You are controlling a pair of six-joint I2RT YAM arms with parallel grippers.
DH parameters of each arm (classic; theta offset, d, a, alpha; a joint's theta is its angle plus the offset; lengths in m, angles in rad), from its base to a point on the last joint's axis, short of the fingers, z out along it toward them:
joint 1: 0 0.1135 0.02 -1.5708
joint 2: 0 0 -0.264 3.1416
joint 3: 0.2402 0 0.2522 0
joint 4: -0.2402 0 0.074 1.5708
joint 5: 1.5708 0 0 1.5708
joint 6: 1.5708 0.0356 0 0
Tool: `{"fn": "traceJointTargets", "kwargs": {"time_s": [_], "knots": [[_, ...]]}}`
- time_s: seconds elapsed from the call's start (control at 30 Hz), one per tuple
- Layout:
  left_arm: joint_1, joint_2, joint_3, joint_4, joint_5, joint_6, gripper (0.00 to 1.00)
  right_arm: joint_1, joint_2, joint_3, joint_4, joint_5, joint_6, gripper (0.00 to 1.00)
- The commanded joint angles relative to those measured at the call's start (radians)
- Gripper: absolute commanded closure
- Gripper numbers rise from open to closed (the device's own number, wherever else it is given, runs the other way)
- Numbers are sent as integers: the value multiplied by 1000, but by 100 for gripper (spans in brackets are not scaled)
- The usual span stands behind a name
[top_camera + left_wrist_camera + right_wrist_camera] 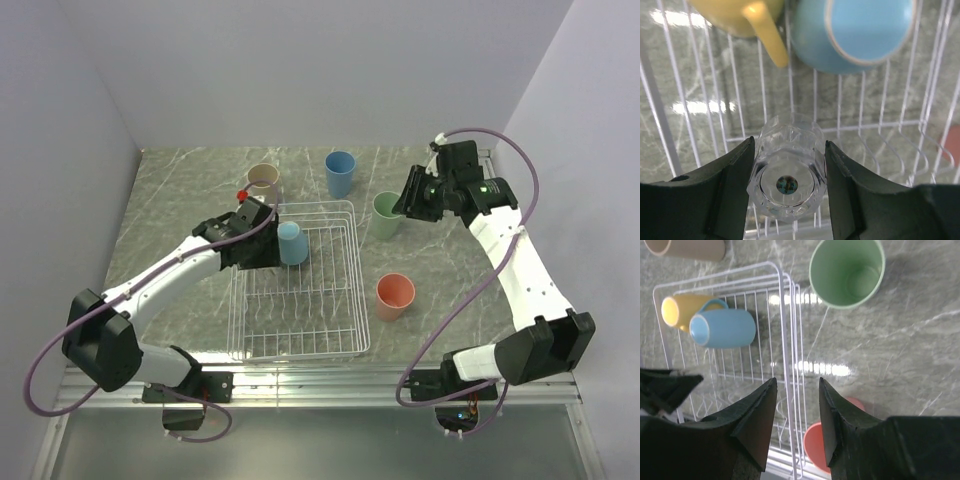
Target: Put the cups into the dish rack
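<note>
My left gripper (258,240) (789,141) is shut on a clear faceted glass (787,172), held over the far left corner of the white wire dish rack (352,270) (875,125). In the rack lie a light-blue mug (291,243) (855,30) and a yellow mug (735,15) (682,310), the latter hidden under the arm in the top view. My right gripper (403,207) (797,385) is open and empty, to the right of the rack beside the green cup (387,214) (847,272). The beige cup (265,183), blue cup (340,173) and salmon cup (394,296) (820,445) stand on the table.
The beige and blue cups stand just beyond the rack's far edge, and the green and salmon cups to its right. The near half of the rack holds only wire dividers. White walls close the table on three sides.
</note>
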Motion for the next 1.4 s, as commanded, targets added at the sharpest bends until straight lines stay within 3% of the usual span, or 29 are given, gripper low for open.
{"fn": "traceJointTargets", "kwargs": {"time_s": [0.0,0.63,0.67,0.7,0.73,0.77,0.97,1.07,1.37], "knots": [[-5,10,4,63,-106,-46,100,-3,-44,-33,40,-46,2,54],[-29,76,-156,180,-229,-75,98,11,-70,-73,20,-86,11,55],[-32,78,-157,180,-234,-79,94,9,-73,-76,21,-85,11,55],[-34,79,-160,180,-234,-79,79,9,-78,-80,20,-80,11,55],[-35,79,-160,177,-240,-82,72,11,-79,-83,17,-75,8,55],[-35,76,-163,180,-235,-81,56,11,-82,-89,18,-74,6,55],[-38,48,-171,169,-238,-82,25,11,-85,-111,27,-71,3,54],[-37,27,-169,156,-244,-81,1,9,-82,-113,30,-68,2,54],[-38,-59,-71,28,-275,-107,1,9,-82,-117,38,-49,0,54]]}}
